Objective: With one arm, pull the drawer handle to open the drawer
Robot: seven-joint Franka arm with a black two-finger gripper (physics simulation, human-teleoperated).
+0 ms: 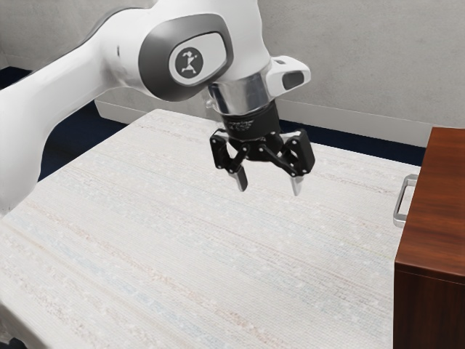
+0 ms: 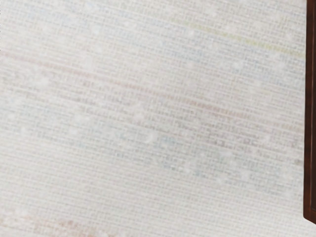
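We are at the reaching step: our gripper (image 1: 269, 187), fingers (image 1: 240, 179) apart and empty, hangs over the table (image 1: 145, 247), well apart from the handle (image 1: 404, 200) on the brown drawer (image 1: 436, 211), so next we should go there and grab it.

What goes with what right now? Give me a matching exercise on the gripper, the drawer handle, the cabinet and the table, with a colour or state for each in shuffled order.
Things:
1. gripper
2. drawer handle
3. cabinet
4. table

Colours or states:
A. dark reddish-brown wood
B. open and empty, hanging above the table
C. pale woven surface
D. grey loop, well apart from the gripper

Pairs: 1-B, 2-D, 3-A, 4-C
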